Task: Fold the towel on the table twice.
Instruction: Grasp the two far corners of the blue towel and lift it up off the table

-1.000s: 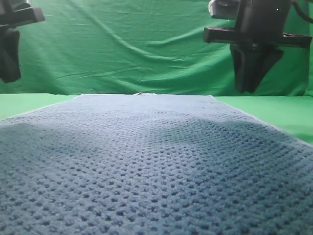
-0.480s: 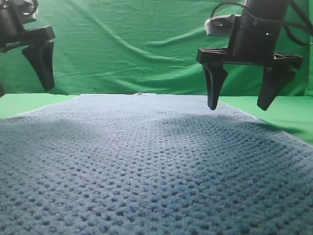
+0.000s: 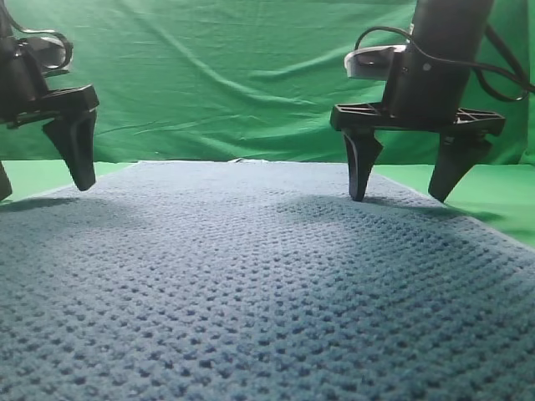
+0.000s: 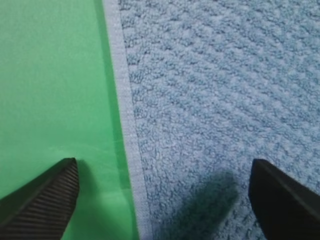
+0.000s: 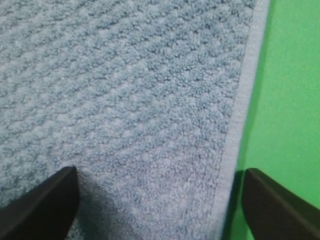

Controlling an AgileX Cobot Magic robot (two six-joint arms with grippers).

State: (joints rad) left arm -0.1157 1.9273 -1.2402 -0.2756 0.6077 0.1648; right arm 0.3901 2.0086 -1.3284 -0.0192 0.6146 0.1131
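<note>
- While the towel [image 3: 251, 276] lies flat on the tabletop [image 4: 50, 75], you see each side hem running between spread fingers.
- Left gripper [image 4: 160, 200] and right gripper [image 5: 157, 202] straddle opposite hems, empty.

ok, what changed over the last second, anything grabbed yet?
Both tools went from shut to open and came down toward the towel. The left tool now straddles the towel's left edge, the right tool its right edge, one finger over towel and one over the table. Nothing grabbed. The towel lies flat as before.
</note>
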